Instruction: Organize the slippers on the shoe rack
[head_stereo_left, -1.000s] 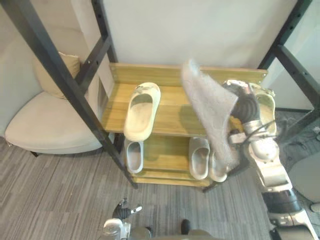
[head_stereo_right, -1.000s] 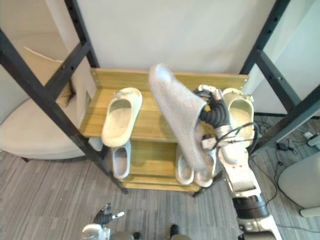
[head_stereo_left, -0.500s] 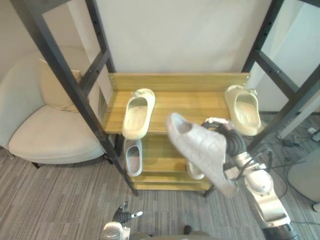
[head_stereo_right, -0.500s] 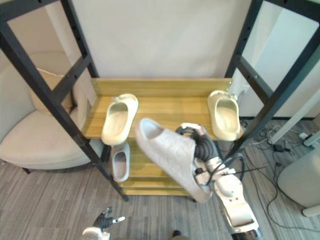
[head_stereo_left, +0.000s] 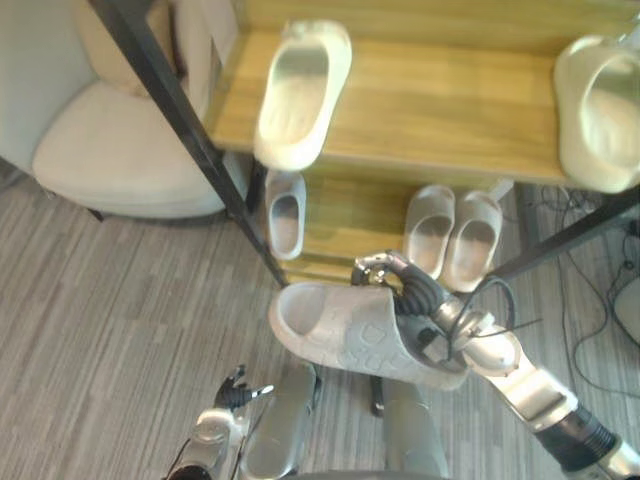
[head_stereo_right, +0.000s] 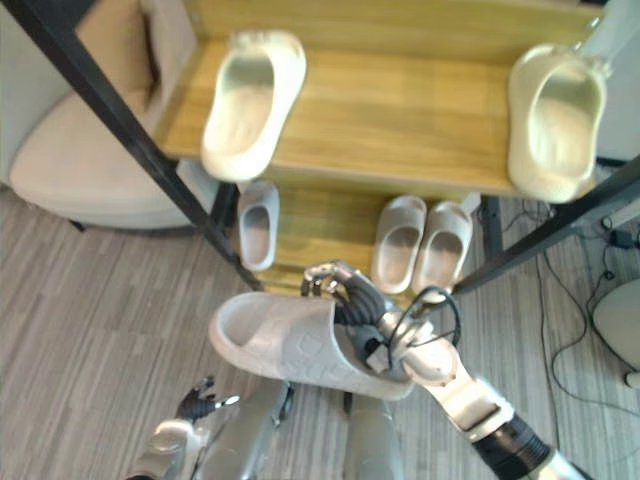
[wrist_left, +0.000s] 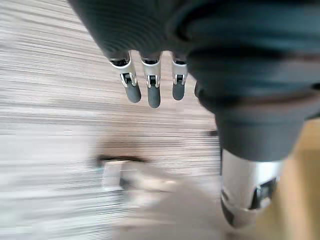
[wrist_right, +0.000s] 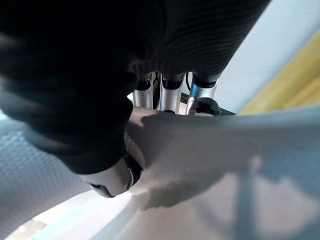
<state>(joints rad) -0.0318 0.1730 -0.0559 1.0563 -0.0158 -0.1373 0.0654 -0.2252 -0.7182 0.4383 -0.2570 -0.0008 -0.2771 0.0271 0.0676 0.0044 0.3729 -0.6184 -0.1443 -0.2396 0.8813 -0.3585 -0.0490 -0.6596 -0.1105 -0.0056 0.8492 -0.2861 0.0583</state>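
My right hand (head_stereo_left: 418, 296) is shut on a large grey slipper (head_stereo_left: 350, 331), held low in front of the wooden shoe rack (head_stereo_left: 440, 100), toe pointing left. In the right wrist view the fingers (wrist_right: 170, 92) and thumb pinch the slipper's edge (wrist_right: 210, 150). Two cream slippers lie on the top shelf, one at the left (head_stereo_left: 300, 90) and one at the right (head_stereo_left: 598, 110). On the lower shelf a single grey slipper (head_stereo_left: 286, 212) sits left and a pair (head_stereo_left: 452, 232) sits right. My left hand (head_stereo_left: 232, 392) hangs low with relaxed fingers (wrist_left: 152, 90) over the floor.
A black metal frame post (head_stereo_left: 190, 130) slants across the rack's left side, another (head_stereo_left: 570, 240) crosses at the right. A cream armchair (head_stereo_left: 110, 140) stands left of the rack. Grey striped carpet (head_stereo_left: 100, 330) spreads in front.
The camera has tilted down and closer to the rack. My right hand has lowered the grey slipper from shelf height but still well above the floor, in front of the lower shelf.
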